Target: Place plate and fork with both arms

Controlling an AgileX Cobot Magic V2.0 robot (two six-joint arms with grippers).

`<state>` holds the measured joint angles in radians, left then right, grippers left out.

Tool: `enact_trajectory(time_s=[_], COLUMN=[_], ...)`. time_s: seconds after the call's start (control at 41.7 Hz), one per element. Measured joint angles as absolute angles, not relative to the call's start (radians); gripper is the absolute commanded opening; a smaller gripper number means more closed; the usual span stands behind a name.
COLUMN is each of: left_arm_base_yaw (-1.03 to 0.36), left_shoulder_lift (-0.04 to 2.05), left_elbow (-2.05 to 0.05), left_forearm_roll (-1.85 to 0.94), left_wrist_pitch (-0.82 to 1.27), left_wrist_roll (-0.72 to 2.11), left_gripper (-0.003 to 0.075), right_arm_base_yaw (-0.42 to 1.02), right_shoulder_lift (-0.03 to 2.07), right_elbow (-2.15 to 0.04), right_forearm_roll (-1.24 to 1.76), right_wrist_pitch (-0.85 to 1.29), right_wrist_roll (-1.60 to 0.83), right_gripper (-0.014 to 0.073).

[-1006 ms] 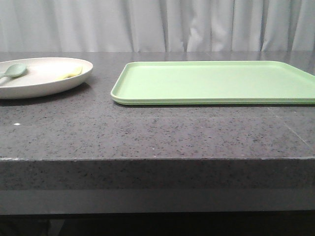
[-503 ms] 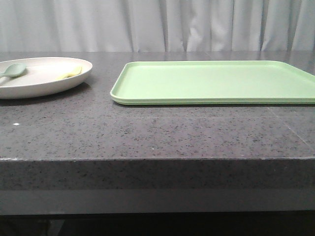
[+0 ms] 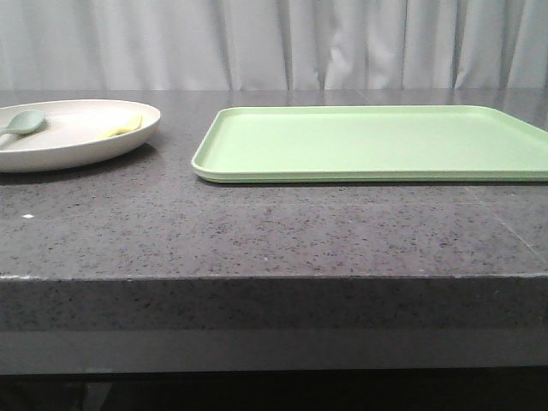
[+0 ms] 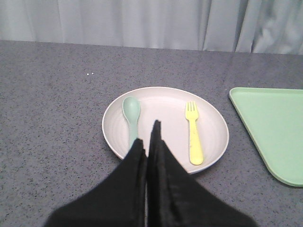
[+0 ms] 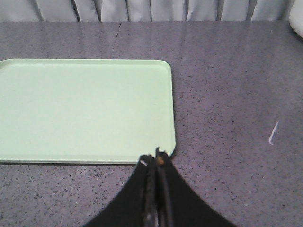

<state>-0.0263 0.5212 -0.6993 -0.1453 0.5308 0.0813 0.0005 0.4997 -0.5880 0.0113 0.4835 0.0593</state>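
Table (image 3: 257,231): dark grey speckled stone top, pale curtain (image 3: 274,43) behind. Tray (image 3: 377,141), light green and rectangular, lies flat on the table's right half; front view shows nothing on it. Plate (image 3: 77,137), cream and round, sits on the table left of the tray, a strip of bare stone between them. Fork (image 4: 193,133), pale yellow, lies inside the plate on the side nearer the tray, tines pointing toward the curtain. Spoon (image 4: 132,117), grey-green, lies inside the plate on the opposite side, bowl toward the curtain, roughly parallel to the fork and apart from it. Left gripper (image 4: 147,137): black fingers pressed together, nothing between them, tips above the plate's near rim between spoon and fork. Right gripper (image 5: 156,161): fingers closed, empty, tips over the tray's corner.
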Motion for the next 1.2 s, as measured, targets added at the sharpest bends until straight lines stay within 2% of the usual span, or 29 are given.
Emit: enact_trajectory(time_s=[0.048, 0.096, 0.144, 0.168, 0.24, 0.383, 0.695, 0.862, 1.198], left_arm_base_yaw=[-0.026, -0.026, -0.026, -0.026, -0.026, -0.026, -0.026, -0.026, -0.026], left_shoulder_lift=[0.521, 0.521, 0.521, 0.521, 0.521, 0.521, 0.523, 0.545, 0.831], left_elbow=[-0.699, -0.699, -0.699, -0.699, -0.699, -0.699, -0.699, -0.702, -0.865], left_forearm_roll=[-0.145, -0.138, -0.122, -0.108, -0.083, -0.069, -0.079, -0.088, -0.014], left_wrist_pitch=[0.529, 0.522, 0.515, 0.511, 0.501, 0.491, 0.487, 0.49, 0.71], left_wrist_roll=[0.081, 0.081, 0.081, 0.081, 0.081, 0.081, 0.081, 0.081, 0.081], left_gripper=[0.0227, 0.0356, 0.0478, 0.0535, 0.0617, 0.0613, 0.0542, 0.0542, 0.0542], right_arm_base_yaw=[0.0, 0.0, 0.0, 0.0, 0.0, 0.0, 0.0, 0.0, 0.0], right_shoulder_lift=[0.5, 0.5, 0.5, 0.5, 0.5, 0.5, 0.5, 0.5, 0.5], right_elbow=[-0.588, -0.588, -0.588, -0.588, -0.588, -0.588, -0.588, -0.588, -0.588], right_forearm_roll=[0.011, 0.011, 0.011, 0.011, 0.011, 0.011, 0.011, 0.011, 0.011], right_wrist_pitch=[0.484, 0.485, 0.485, 0.485, 0.485, 0.485, 0.485, 0.485, 0.485], right_wrist_roll=[0.059, 0.059, 0.059, 0.059, 0.059, 0.059, 0.059, 0.059, 0.059], right_gripper=[0.0348, 0.0472, 0.056, 0.0587, 0.0627, 0.0624, 0.0624, 0.0624, 0.0624])
